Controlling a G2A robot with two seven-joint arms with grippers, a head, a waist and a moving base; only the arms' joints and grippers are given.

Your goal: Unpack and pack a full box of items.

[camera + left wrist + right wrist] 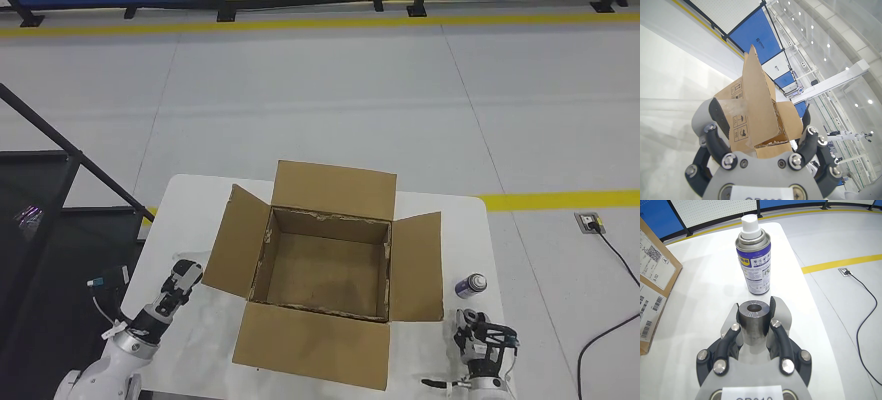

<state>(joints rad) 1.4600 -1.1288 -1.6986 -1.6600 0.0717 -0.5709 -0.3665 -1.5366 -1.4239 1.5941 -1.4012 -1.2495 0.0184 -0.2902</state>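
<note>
Right claw (755,309) is clamped on a short metal cylinder (754,323) with a bore through its middle. The cylinder is held upright, one finger on either side. In the top view this claw (478,328) sits at the lower right of the frame, over the table (440,215) and beside the box's (325,265) right flap. We cannot tell whether the cylinder's base touches the tabletop.

Left claw (761,111) has its fingers apart and nothing between them. It is at the lower left of the top view (185,275), near the box's left flap but not touching it.

The box stands at the centre of the top view with all four flaps folded out. Its floor looks bare to us.

A spray can (471,286) stands upright on the table at the right of the frame, just above the right claw and apart from the box.

Progress, our reading:
- Unpacking appears finished or nearly so, as both items we can see are outside the box.
- Packing appears not yet begun. The can and the cylinder would have to go back in, and the flaps may then need closing.
</note>
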